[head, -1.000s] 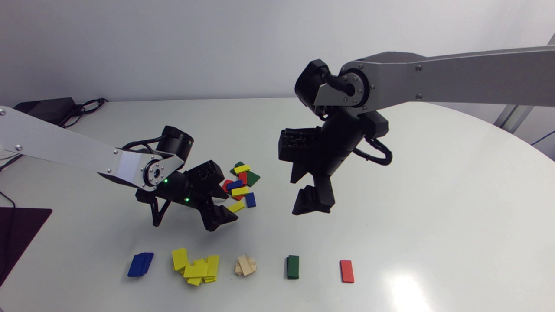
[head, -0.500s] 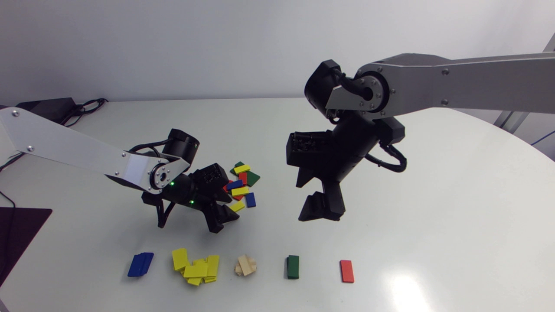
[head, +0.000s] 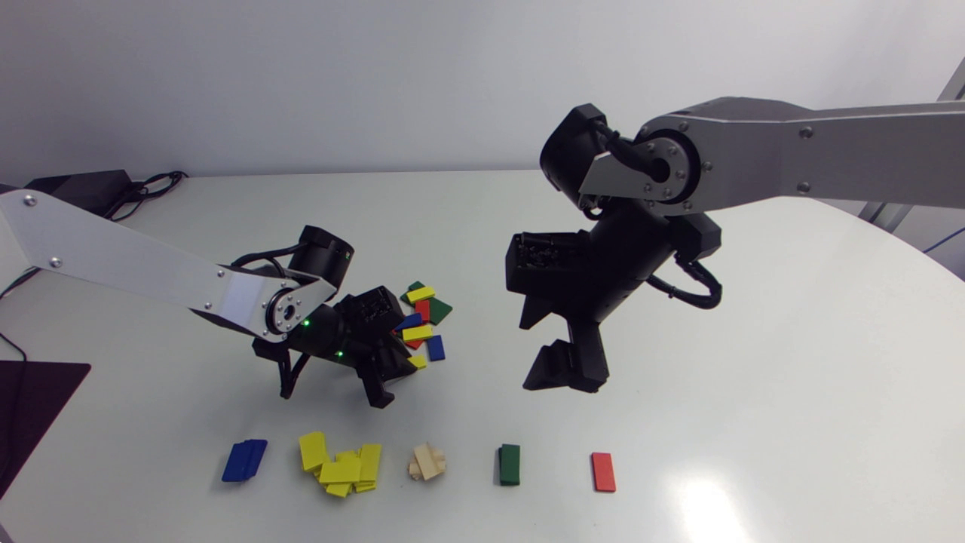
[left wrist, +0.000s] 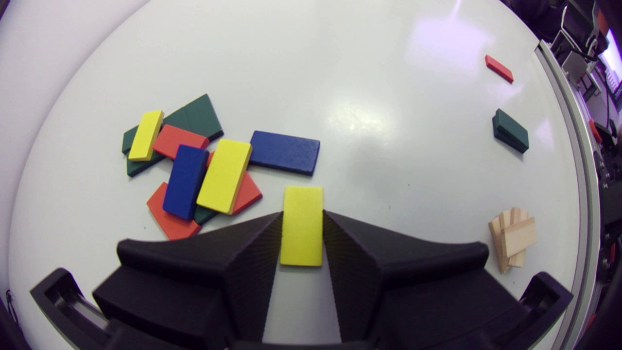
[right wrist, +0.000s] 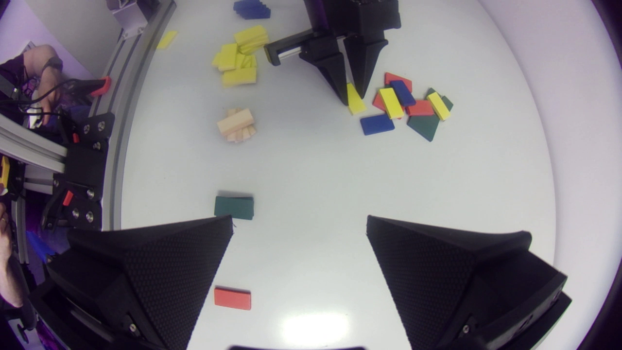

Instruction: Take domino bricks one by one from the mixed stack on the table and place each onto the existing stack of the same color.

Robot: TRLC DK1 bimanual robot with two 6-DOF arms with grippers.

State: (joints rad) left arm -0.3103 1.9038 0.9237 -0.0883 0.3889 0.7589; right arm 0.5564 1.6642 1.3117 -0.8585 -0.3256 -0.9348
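The mixed pile (head: 421, 317) of red, blue, yellow and green bricks lies mid-table. At its near edge my left gripper (head: 396, 373) is shut on a yellow brick (left wrist: 302, 226) that lies flat on the table, one finger against each long side. That brick (right wrist: 355, 99) shows in the right wrist view too. My right gripper (head: 546, 347) hangs open above the table to the right of the pile, holding nothing. Along the front edge sit the blue stack (head: 244, 460), a loose yellow heap (head: 341, 464), the wooden stack (head: 427, 461), the green stack (head: 510, 464) and a single red brick (head: 603, 472).
A dark mat (head: 30, 407) covers the table's left front corner. A black box with cables (head: 83, 188) sits at the back left. A loose blue brick (left wrist: 284, 151) lies just ahead of the held yellow one.
My left gripper's fingers have come together on the yellow brick at the pile's near edge. My right arm has drifted a little to the right.
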